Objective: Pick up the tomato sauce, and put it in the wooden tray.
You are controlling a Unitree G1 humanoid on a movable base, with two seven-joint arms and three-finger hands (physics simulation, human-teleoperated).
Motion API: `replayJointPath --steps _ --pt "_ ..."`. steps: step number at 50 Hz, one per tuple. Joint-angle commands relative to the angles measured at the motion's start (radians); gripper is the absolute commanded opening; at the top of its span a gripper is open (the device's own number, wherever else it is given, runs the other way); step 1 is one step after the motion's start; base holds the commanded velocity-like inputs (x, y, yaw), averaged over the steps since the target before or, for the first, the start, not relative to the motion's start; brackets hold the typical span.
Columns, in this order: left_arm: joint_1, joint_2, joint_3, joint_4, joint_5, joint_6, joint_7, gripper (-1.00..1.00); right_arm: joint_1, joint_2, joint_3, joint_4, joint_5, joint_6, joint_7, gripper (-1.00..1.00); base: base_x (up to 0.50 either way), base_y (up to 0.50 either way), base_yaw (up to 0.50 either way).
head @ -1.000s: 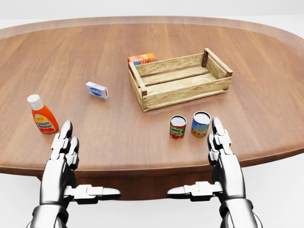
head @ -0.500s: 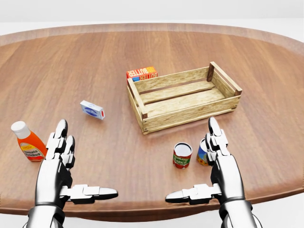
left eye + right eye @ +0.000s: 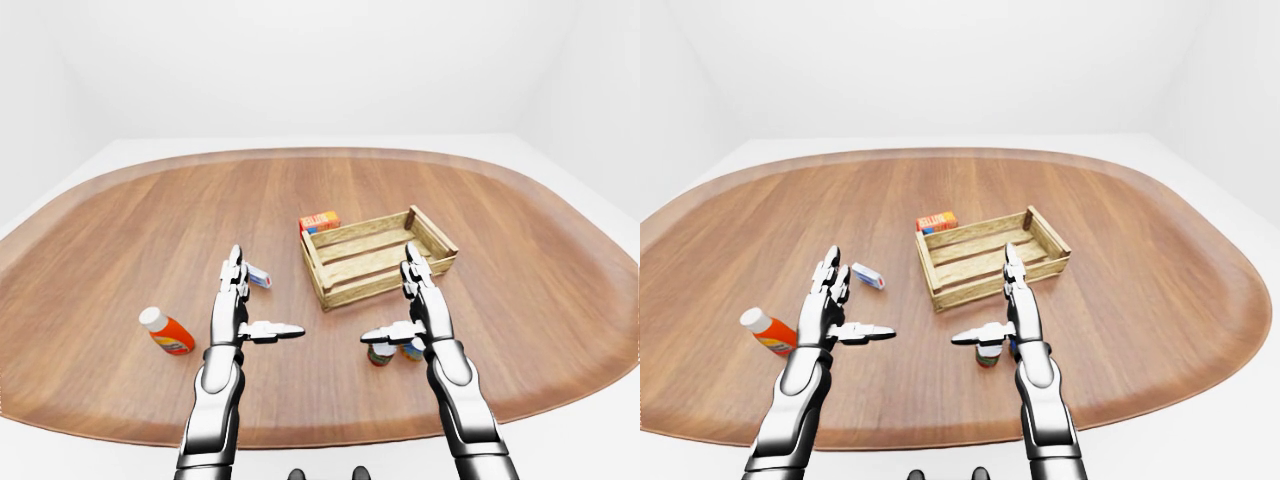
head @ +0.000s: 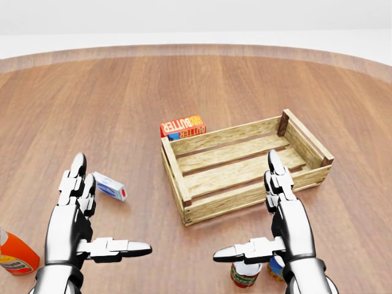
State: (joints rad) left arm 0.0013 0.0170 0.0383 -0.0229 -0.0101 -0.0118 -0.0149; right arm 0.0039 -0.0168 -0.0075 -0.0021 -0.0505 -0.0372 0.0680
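Here the oval wooden table (image 3: 120, 250) carries the wooden tray (image 4: 245, 168), a butter box (image 4: 182, 127) touching its upper-left wall. The right hand (image 4: 278, 236) and left hand (image 4: 79, 226) hover spread, holding nothing. The tomato sauce can (image 3: 987, 353) stands just beside a blue-labelled can (image 3: 412, 350), directly under the right hand. Likely risk: fingers closing on the wrong can, or toppling either, since they stand so near each other.

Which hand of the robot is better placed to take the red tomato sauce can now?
Probably the right hand: the red tomato sauce can stands just below its thumb, while the left hand hovers open far to the view's left.
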Motion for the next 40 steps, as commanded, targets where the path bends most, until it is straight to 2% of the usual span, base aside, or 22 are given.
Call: replayJointPath --steps 1,36,37,38,39,40 --pt "0.000 0.000 0.000 0.001 0.002 -0.002 0.001 1.00 0.005 0.000 0.003 -0.005 -0.005 -0.008 0.004 1.00 0.50 0.00 0.00" --pt "-0.004 0.001 -0.001 0.011 0.007 -0.008 0.001 1.00 0.010 0.002 0.010 -0.012 -0.010 0.006 0.013 1.00 0.50 0.00 0.00" --pt "-0.004 0.001 -0.001 0.011 0.007 -0.008 0.001 1.00 0.011 0.003 0.009 -0.013 -0.006 0.001 0.014 1.00 0.50 0.00 0.00" --pt "-0.004 0.001 -0.001 0.012 0.008 -0.009 0.002 1.00 0.016 0.005 0.011 -0.021 0.002 -0.022 0.020 1.00 0.50 0.00 0.00" --pt "-0.004 0.001 -0.001 0.013 0.008 -0.010 0.002 1.00 0.022 0.005 0.015 -0.038 -0.007 -0.007 0.015 1.00 0.50 0.00 0.00" --pt "-0.004 0.000 -0.001 0.013 0.009 -0.010 0.002 1.00 0.029 0.006 0.022 -0.053 -0.022 -0.035 0.008 1.00 0.43 0.00 0.00"
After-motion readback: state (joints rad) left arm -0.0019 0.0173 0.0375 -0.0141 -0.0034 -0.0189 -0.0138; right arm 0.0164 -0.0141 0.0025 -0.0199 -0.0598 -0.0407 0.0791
